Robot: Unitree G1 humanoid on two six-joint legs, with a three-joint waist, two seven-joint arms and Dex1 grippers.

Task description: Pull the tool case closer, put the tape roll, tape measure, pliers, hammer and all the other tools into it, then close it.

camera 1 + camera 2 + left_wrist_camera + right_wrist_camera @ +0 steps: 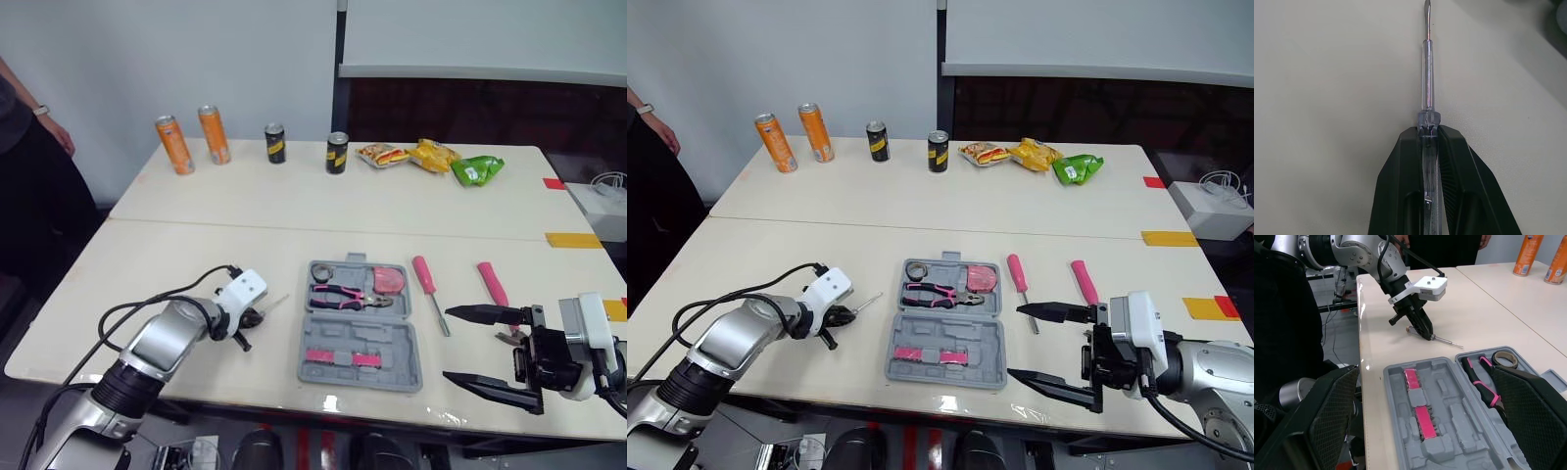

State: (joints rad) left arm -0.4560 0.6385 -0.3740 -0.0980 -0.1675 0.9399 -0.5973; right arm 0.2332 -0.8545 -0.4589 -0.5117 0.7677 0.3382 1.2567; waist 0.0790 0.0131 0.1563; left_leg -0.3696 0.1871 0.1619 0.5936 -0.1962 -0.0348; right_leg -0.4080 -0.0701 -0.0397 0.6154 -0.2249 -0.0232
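Observation:
The grey tool case (361, 354) lies open near the table's front edge. Its far half holds a tape roll (321, 274), pink-handled pliers (351, 296) and a red tape measure (389, 280). My left gripper (253, 317) is to the left of the case, low over the table, shut on a small clear-handled screwdriver (1427, 88) whose tip points toward the case. My right gripper (447, 343) stands open just right of the case, holding nothing. A pink screwdriver (429, 289) and a pink-handled tool (492, 282) lie on the table right of the case.
Along the far edge stand two orange cans (174, 145), two black cans (337, 153) and snack bags (431, 155). A person (24, 176) stands at the far left. A white box (1207, 208) sits beyond the table's right edge.

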